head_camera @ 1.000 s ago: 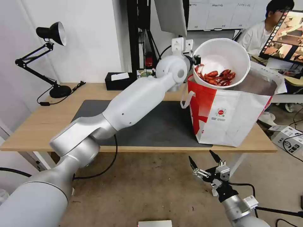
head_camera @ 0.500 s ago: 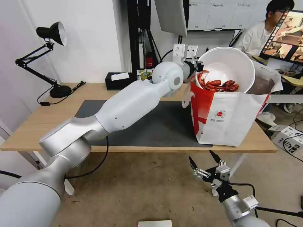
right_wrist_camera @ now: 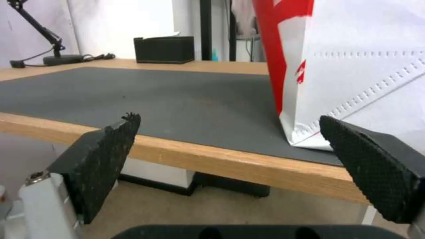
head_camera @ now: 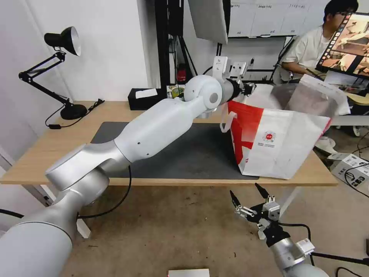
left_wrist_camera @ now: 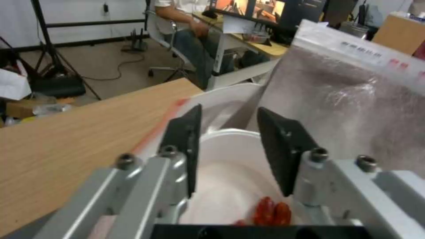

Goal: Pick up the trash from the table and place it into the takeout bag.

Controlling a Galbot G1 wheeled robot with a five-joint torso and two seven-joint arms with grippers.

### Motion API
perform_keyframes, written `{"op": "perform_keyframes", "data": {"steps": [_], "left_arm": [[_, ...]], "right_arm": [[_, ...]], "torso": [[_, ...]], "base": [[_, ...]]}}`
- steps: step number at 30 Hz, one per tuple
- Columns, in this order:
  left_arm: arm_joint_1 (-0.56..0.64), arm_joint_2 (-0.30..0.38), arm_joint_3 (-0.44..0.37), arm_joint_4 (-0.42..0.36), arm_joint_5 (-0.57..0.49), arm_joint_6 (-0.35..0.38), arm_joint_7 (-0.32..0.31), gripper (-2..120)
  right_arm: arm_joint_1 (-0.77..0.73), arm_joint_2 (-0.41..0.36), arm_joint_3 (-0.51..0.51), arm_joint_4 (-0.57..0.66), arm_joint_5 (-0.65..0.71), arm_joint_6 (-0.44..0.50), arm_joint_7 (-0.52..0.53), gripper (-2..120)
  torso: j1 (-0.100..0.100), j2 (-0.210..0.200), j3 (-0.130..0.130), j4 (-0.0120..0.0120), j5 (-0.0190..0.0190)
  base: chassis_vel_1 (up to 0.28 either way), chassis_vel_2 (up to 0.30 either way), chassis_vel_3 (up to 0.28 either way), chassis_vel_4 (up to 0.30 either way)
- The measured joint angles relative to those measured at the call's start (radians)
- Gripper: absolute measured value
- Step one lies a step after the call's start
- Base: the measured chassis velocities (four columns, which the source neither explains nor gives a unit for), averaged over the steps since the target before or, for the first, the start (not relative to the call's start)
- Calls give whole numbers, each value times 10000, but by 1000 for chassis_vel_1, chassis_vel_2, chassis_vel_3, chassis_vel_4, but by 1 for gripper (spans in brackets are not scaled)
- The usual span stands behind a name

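The takeout bag (head_camera: 280,142) stands open at the right end of the table (head_camera: 115,111), partly on the dark mat (head_camera: 192,154). My left gripper (head_camera: 250,89) hangs at the bag's near-left rim. In the left wrist view it (left_wrist_camera: 228,109) is open, its fingers (left_wrist_camera: 283,146) spread above the white bowl (left_wrist_camera: 230,172), which sits down inside the foil-lined bag (left_wrist_camera: 345,109) with red crayfish shells (left_wrist_camera: 270,212) in it. My right gripper (head_camera: 244,189) waits open below the table's front edge, facing the bag's lower corner (right_wrist_camera: 367,66).
A black tissue box (head_camera: 145,99) sits at the table's back edge and a black desk lamp (head_camera: 61,69) at the back left. A person sits at a desk behind the bag. Boxes (head_camera: 349,169) lie on the floor to the right.
The left arm lowered the tilted bowl from above the bag's mouth down into the bag, and the bowl has dropped out of the head view. The right arm has not moved.
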Motion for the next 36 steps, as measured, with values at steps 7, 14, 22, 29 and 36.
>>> {"op": "perform_keyframes", "data": {"steps": [7, 14, 22, 29, 36], "left_arm": [[79, 290, -94, -275, -18, -165, -2, 69], [470, 1507, 105, -1457, 346, -1420, -7, 97], [1789, 3176, -112, -2962, 1740, -2843, -82, 100], [4151, 4893, -1557, -3861, 3759, -5075, 1049, 100], [6757, 6241, -3591, -4304, 5335, -6596, 2424, 100]], "right_arm": [[0, 0, 0, 0, 0, 0, 0, 100], [0, 0, 0, 0, 0, 0, 0, 100], [0, 0, 0, 0, 0, 0, 0, 100], [0, -1, 0, 0, 0, 0, 0, 100], [0, -1, 1, 0, 1, 0, 1, 100]], "torso": [[0, 0, 0, -1, 0], [0, 0, 0, -2, -1], [0, 0, 0, 2, -4], [0, 1, -1, 2, -4], [0, 0, 0, 0, -5]], "base": [[0, 0, 0, 0], [0, 0, 0, 0], [0, 0, 0, 0], [0, 0, 0, 0], [0, 0, 0, 0]]}}
